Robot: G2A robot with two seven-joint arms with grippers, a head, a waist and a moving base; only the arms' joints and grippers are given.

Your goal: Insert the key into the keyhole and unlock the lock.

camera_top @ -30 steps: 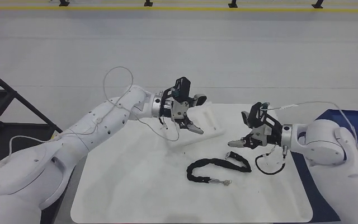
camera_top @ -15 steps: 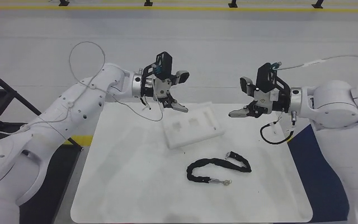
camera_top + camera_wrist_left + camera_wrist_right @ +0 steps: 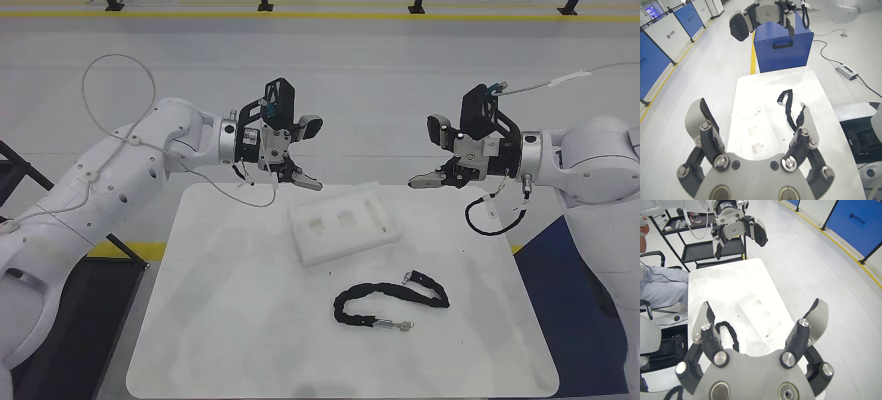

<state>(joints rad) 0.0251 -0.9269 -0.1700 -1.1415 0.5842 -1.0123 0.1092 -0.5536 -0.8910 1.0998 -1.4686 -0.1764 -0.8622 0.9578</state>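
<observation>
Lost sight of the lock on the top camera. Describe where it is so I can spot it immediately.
Start at the white table and find the white foam tray lying toward its far edge. Just on the robot's side of that tray lies the lock, a curled chain in a black sleeve. It is the only dark item on the tabletop.

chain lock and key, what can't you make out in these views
1. Keyhole: top view, chain lock too small to show it.
2. Key: left wrist view, small metal item in the foam tray too small to confirm.
3. Chain lock's near end: right wrist view, hidden behind the right gripper.
</observation>
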